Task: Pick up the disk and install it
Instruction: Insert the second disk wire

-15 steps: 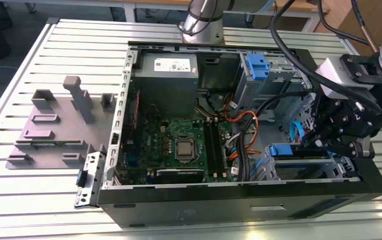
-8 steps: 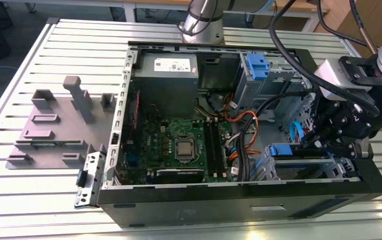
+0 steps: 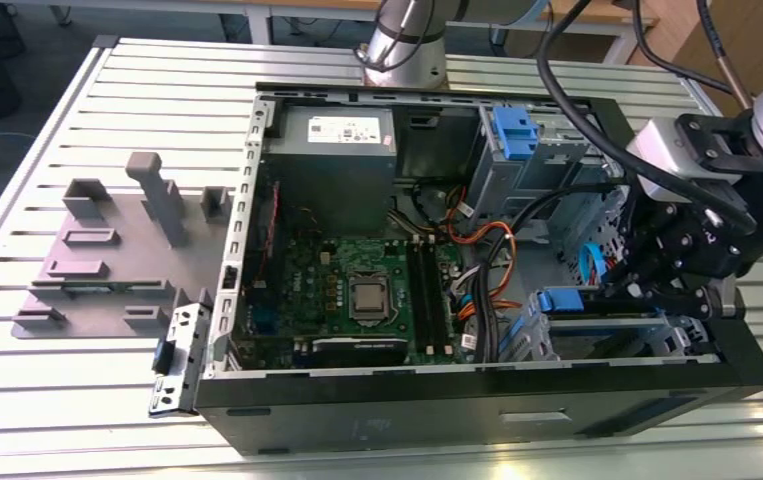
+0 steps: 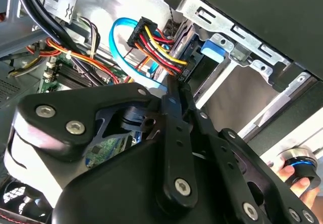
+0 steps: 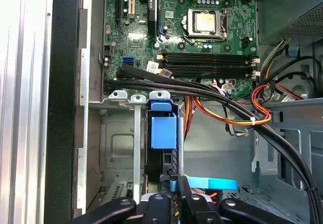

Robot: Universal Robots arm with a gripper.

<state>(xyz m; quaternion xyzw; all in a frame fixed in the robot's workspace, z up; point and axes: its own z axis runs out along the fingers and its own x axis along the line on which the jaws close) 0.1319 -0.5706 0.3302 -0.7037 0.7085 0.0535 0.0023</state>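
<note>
Fingers [image 4: 174, 100] look pressed together at the near end of the disk [image 5: 164, 128], inside the drive cage [image 5: 118, 148]. Can't confirm they actually pinch its edge. The disk stands on edge in the slot, long axis along the rails, blue bracket end toward the motherboard [image 5: 202, 47]. Risks: the cable bundle [image 5: 227, 100] beside the cage mouth could snag the gripper [image 3: 648, 285], and a cocked disk could jam.
</note>
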